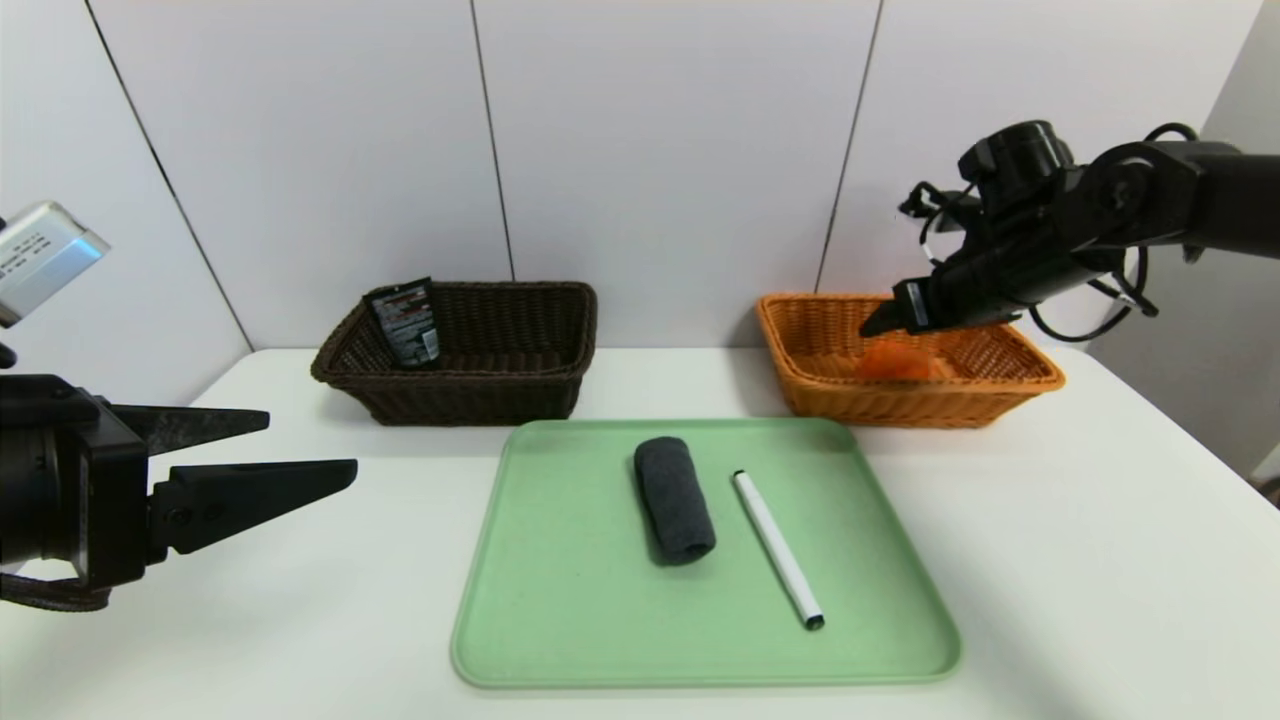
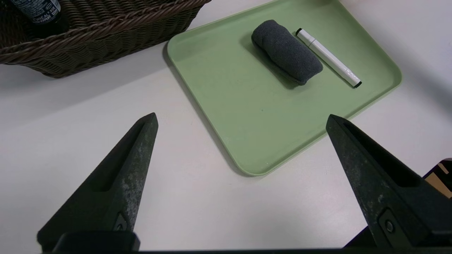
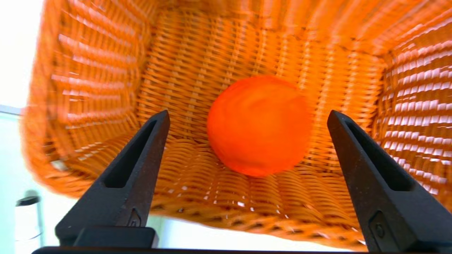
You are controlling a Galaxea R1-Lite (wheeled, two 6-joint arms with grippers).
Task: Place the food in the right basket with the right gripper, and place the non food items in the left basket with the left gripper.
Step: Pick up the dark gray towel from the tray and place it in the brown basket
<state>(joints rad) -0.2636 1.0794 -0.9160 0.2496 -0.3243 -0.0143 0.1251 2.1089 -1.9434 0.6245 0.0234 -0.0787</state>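
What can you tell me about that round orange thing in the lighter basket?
The orange fruit is round, plain orange and blurred. It sits inside the light orange-tan wicker basket, apart from its walls. The right gripper hangs over it, its two black fingers open on either side, not touching it. The head view shows only its top above the rim.

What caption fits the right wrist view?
Open right gripper above the orange in the right basket.

The orange (image 3: 259, 125) in the tan basket (image 3: 91, 106) was smeared with blur, its skin unreadable. From the front, the right gripper (image 1: 885, 318) covered part of it. The black tube (image 2: 35, 10) in the brown basket (image 2: 106, 31) was far back in the head view, its print too small to read.
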